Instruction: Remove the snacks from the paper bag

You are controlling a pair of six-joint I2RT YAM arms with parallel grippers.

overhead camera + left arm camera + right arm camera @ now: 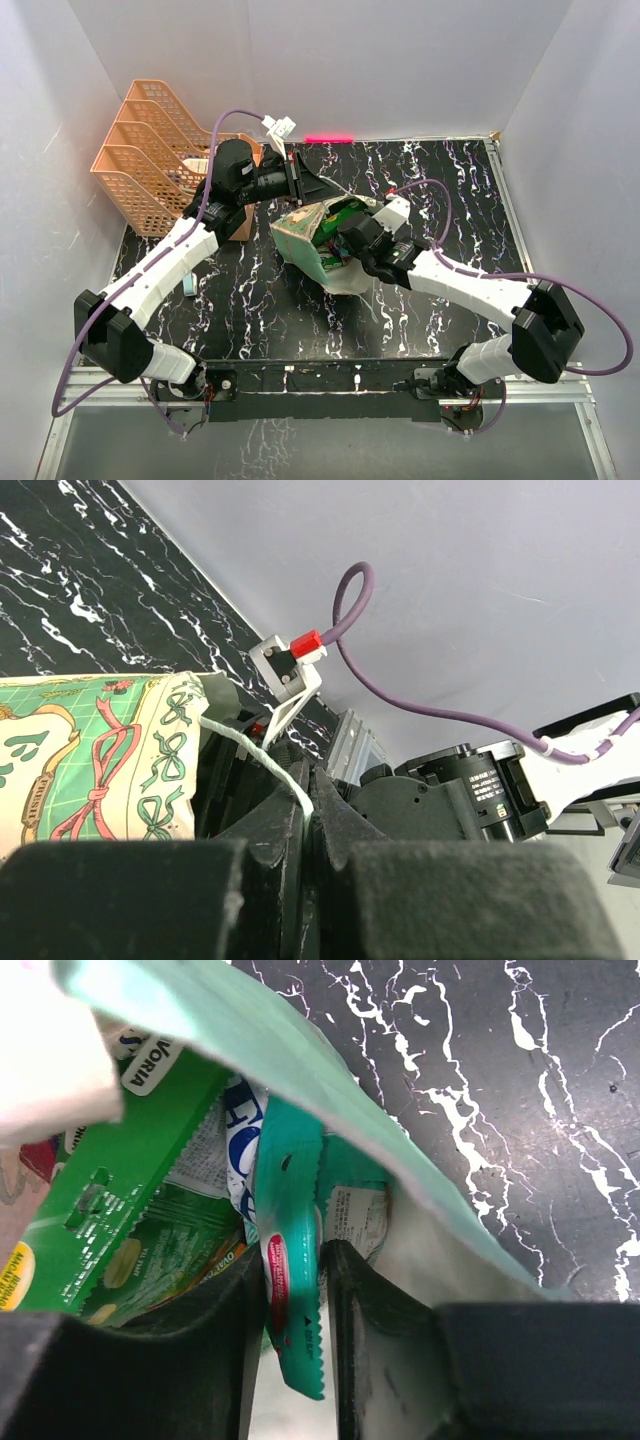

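The paper bag [305,243] is held up, tilted, mid-table, its mouth facing right. My left gripper [318,186] is shut on the bag's white string handle [262,757] and holds it at the bag's far edge; the printed face [90,760] shows beside it. My right gripper [345,245] is inside the bag's mouth. In the right wrist view its jaws are closing on a teal snack packet [292,1280] with a serrated edge. A green packet [130,1220] and a blue-and-white one [238,1155] lie beside it inside the bag [330,1090].
A peach mesh tray rack [150,150] stands at the back left, close behind the left arm. White walls close in the black marbled table [450,190] on three sides. Purple cables loop off both arms.
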